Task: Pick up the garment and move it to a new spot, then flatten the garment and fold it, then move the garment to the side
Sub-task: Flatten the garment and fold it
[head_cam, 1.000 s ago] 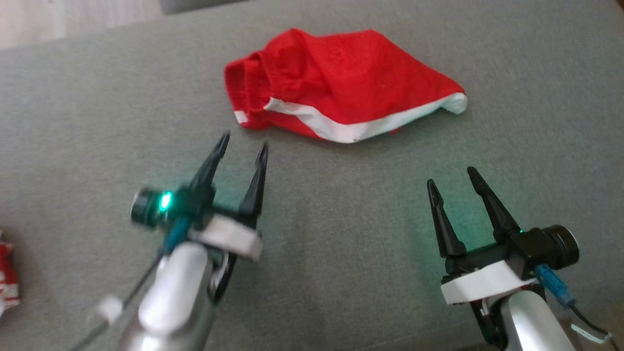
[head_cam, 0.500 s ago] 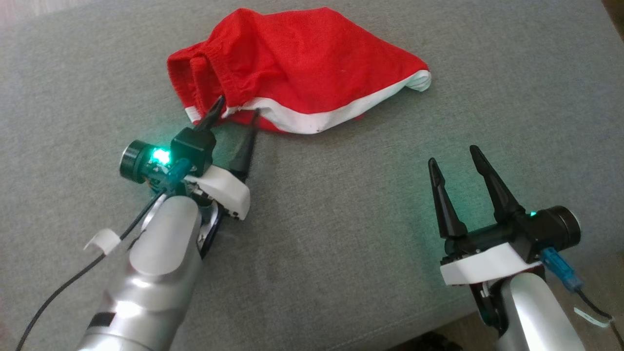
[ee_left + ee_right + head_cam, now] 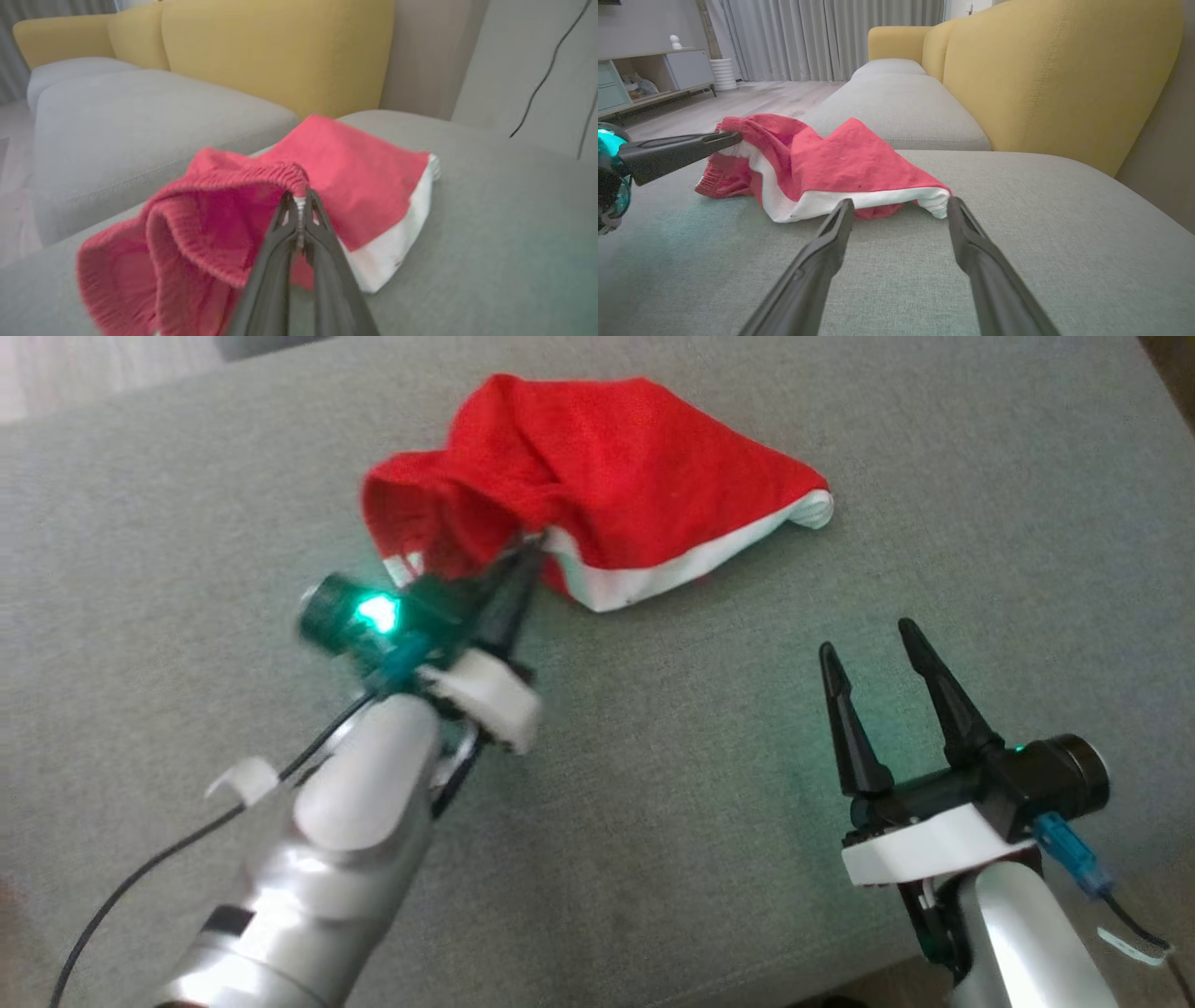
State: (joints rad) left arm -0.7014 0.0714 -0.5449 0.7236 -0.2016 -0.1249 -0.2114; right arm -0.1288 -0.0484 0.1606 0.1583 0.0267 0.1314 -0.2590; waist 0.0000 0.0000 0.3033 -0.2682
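Observation:
The garment is a crumpled pair of red shorts with a white hem band, lying on the grey sofa cushion. My left gripper is shut on the garment's ribbed waistband edge and lifts that part up; the left wrist view shows the fingers pinched together on the red fabric. My right gripper is open, hovering over the cushion to the lower right of the garment, apart from it. In the right wrist view the garment lies just beyond its spread fingers, with the left gripper at its left side.
The grey cushion spreads wide around the garment. A yellow sofa backrest rises at the right in the right wrist view, with another grey seat beyond. The cushion's front edge runs near my right arm.
My left gripper reached the garment's near left edge, shut on the waistband and raised it, bunching the fabric to the right. The right gripper stayed open. The head camera shifted.

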